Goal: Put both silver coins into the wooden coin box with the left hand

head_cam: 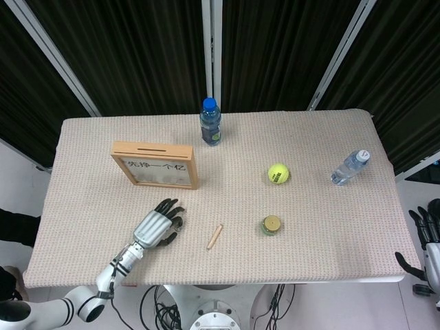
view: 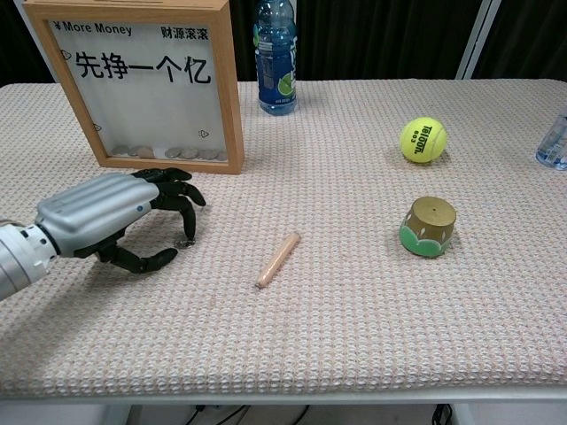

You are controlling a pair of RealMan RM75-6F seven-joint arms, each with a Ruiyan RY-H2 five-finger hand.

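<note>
A silver coin (view: 184, 241) lies on the woven surface (head_cam: 309, 220) just under the dark fingers (view: 182, 202) of the left hand (view: 111, 217), which arch down over it with the thumb curled in from the near side; a fingertip seems to touch the coin, but whether it is actually pinched cannot be told, and only one loose coin can be made out. The hand's back is silver-grey and it rests low over the surface, near the front left edge in the head view (head_cam: 157, 228). Behind it, well apart, the wooden coin box (view: 142, 84) stands upright with a slot along its top edge (head_cam: 156, 163), printed characters on its clear front, and several coins lying in a row at the bottom inside. To the right of the hand a short wooden stick (view: 277, 260) lies at a slant. Further right sits a small gold-topped pot with a green base (view: 428, 227), and beyond it a yellow tennis ball (view: 423, 140). A blue-capped bottle (head_cam: 210, 122) stands upright by the box's far right corner, and a clear bottle (head_cam: 349, 167) stands upright near the right edge. The right hand (head_cam: 425, 234) hangs off the surface's right side, fingers apart and holding nothing.
</note>
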